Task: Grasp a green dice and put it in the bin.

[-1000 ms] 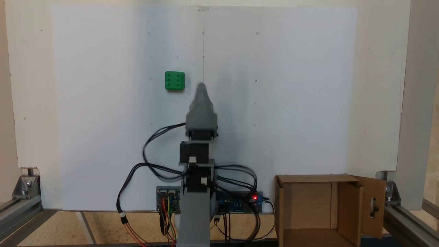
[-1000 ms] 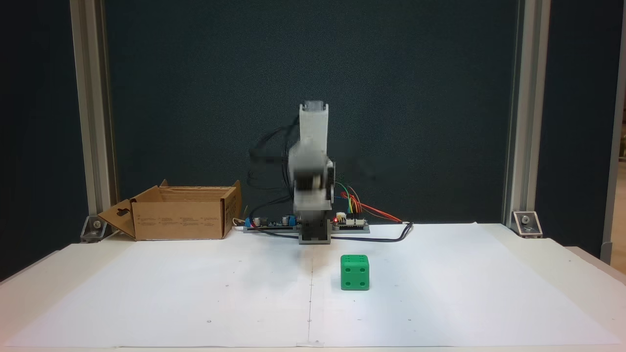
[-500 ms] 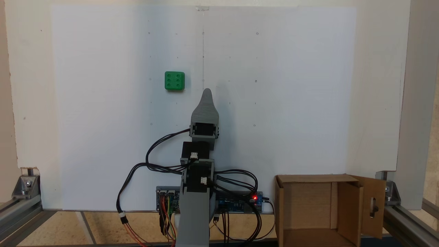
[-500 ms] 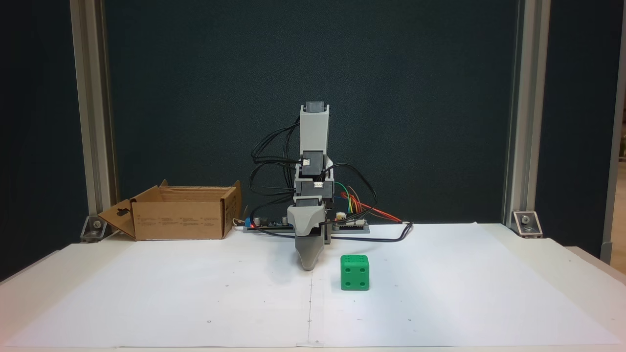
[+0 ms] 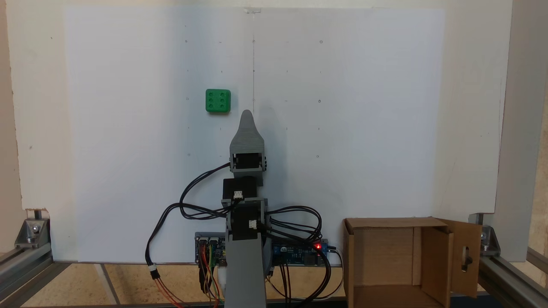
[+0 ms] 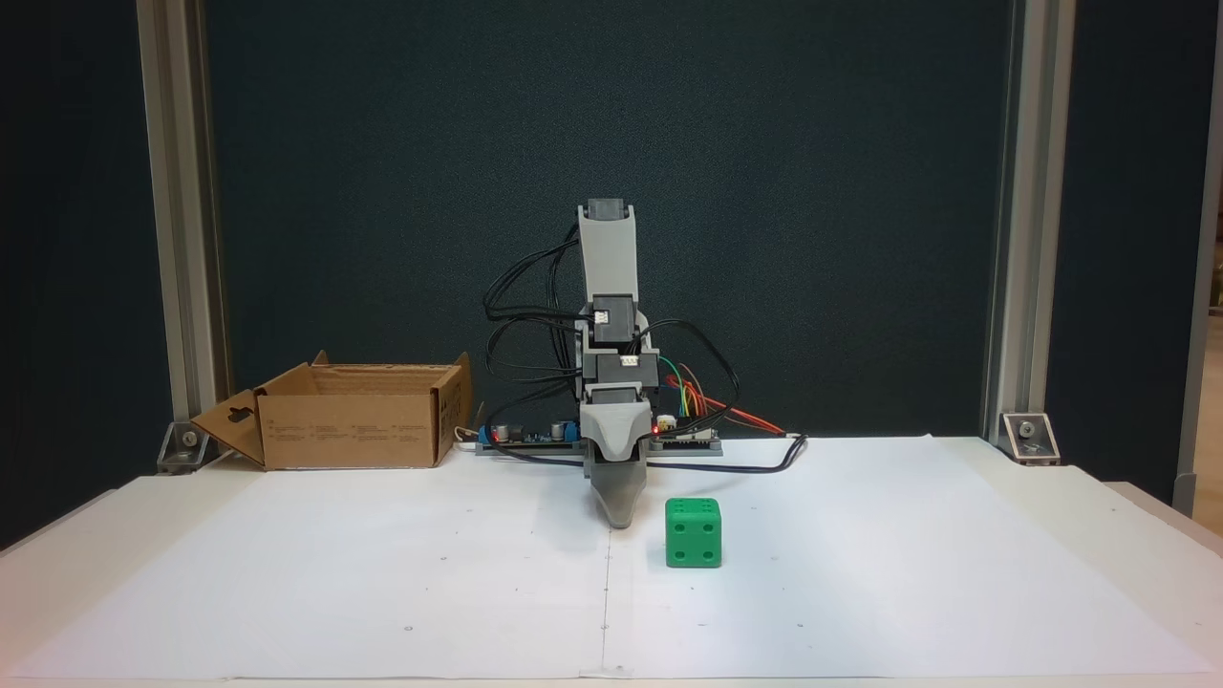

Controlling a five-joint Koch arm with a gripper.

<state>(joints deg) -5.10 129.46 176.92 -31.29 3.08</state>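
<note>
The green dice (image 5: pixel 218 101) (image 6: pixel 694 532) rests on the white paper, six pips up in a fixed view from above. My grey gripper (image 5: pixel 247 112) (image 6: pixel 623 523) points down, with its tip low over the paper, close beside the dice but not touching it. Two jaw tips show in the fixed front view, so I can make out that the jaws stand part open. Nothing is seen in the gripper. The bin (image 5: pixel 381 252) (image 6: pixel 354 430), an open brown cardboard box with a keyhole flap, stands beside the arm's base, far from the dice.
Circuit boards (image 5: pixel 299 250) and loose cables (image 6: pixel 736 463) lie around the arm's base. Aluminium frame posts (image 6: pixel 182 239) stand at the table's back corners. White paper (image 6: pixel 860 592) covers the table around the dice.
The arm has come down from a raised, blurred pose, and its tip has since shifted sideways towards the dice. The dice and the bin have not moved.
</note>
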